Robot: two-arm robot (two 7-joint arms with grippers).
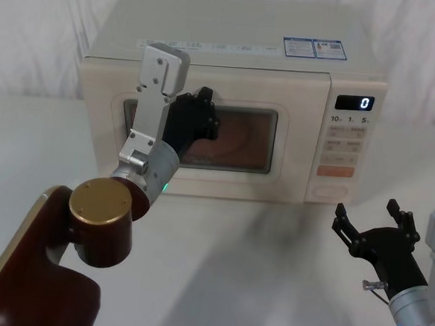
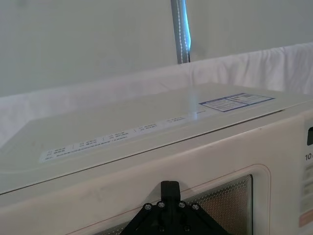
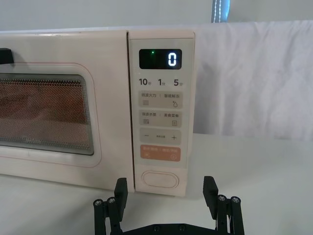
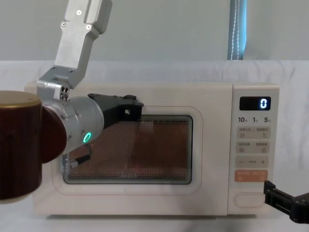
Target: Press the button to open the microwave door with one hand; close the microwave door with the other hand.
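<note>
The cream microwave stands at the back of the table, and the microwave door (image 1: 245, 86) sits flush with its front. My left gripper (image 1: 206, 96) is shut, its tip against the top edge of the dark window (image 4: 159, 145); the same tip shows at the left gripper (image 2: 169, 186) in the left wrist view. The button (image 1: 329, 192) is the wide pill-shaped key at the bottom of the control panel. My right gripper (image 1: 367, 212) is open, low over the table a short way in front of the button (image 3: 161, 178) and apart from it.
Above the button are an orange key (image 3: 161, 153), small printed keys and a display (image 3: 160, 58) reading 0. White cloth covers the table (image 1: 255, 270) and hangs behind the microwave. My brown left arm segment (image 1: 97, 222) fills the near left.
</note>
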